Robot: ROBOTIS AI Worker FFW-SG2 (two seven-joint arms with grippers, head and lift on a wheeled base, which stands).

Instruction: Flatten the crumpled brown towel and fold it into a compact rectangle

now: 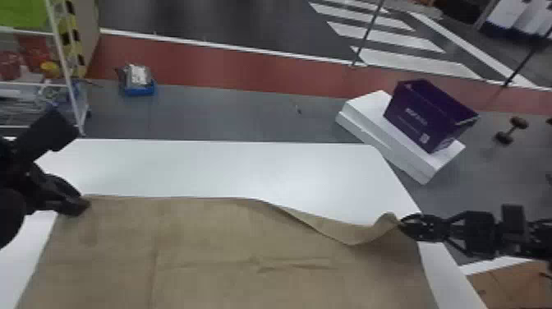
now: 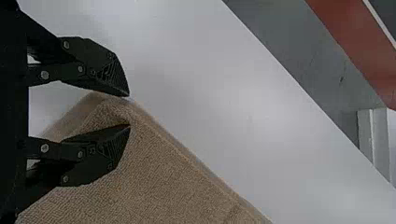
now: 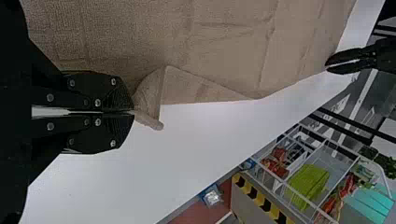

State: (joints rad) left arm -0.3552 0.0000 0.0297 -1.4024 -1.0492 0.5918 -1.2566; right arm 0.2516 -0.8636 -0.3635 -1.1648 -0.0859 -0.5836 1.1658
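My jaws are black, and the towel [image 1: 205, 283] is plain sandy brown. My worktop [image 1: 185, 168] is white, the floor [image 1: 246, 119] grey with a red band [image 1: 246, 65] and white stripes [image 1: 394, 41]. I see a deep purple box [image 1: 402, 98] with pale print, yellow-and-black striped tape [image 3: 257, 197], a bright blue tray [image 1: 139, 90].

Rough woven cloth towel [image 1: 205, 246], smooth tabletop [image 1: 197, 170]
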